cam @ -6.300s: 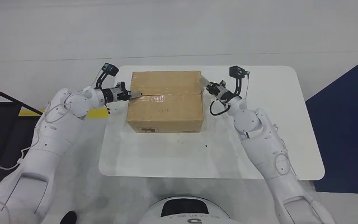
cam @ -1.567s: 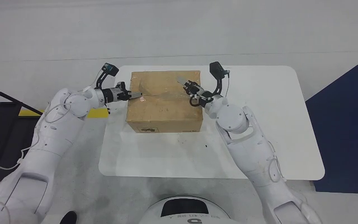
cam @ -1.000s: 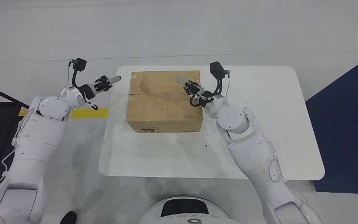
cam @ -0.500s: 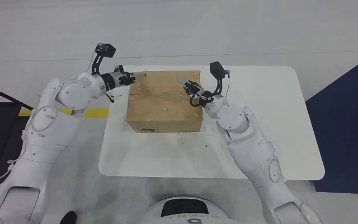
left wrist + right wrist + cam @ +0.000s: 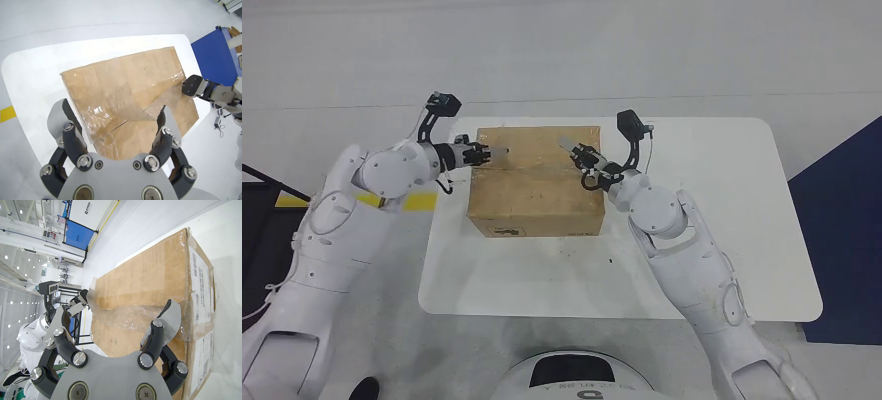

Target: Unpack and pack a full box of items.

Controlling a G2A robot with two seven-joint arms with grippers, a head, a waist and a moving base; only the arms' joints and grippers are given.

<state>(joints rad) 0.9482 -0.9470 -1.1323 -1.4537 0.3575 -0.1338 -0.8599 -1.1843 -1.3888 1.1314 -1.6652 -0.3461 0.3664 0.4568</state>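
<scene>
Back from its swing off the side of the table [image 5: 692, 280], my left gripper [image 5: 114, 106] hovers wide open at the left top edge of the box [image 5: 537, 185], tape [image 5: 132, 113] lifting off the seam, so unsealing looks under way; the box lies long axis side to side on the table's far half, my right gripper [image 5: 117, 307] spread at its other end.

- A brown cardboard box [image 5: 535, 180] sits flat on the white surface [image 5: 692, 250], toward its far left part, with the flaps shut.
- Clear tape [image 5: 132, 111] along the top seam is crinkled and partly peeled, one end lifted.
- White labels [image 5: 201, 275] cover one end face.
</scene>
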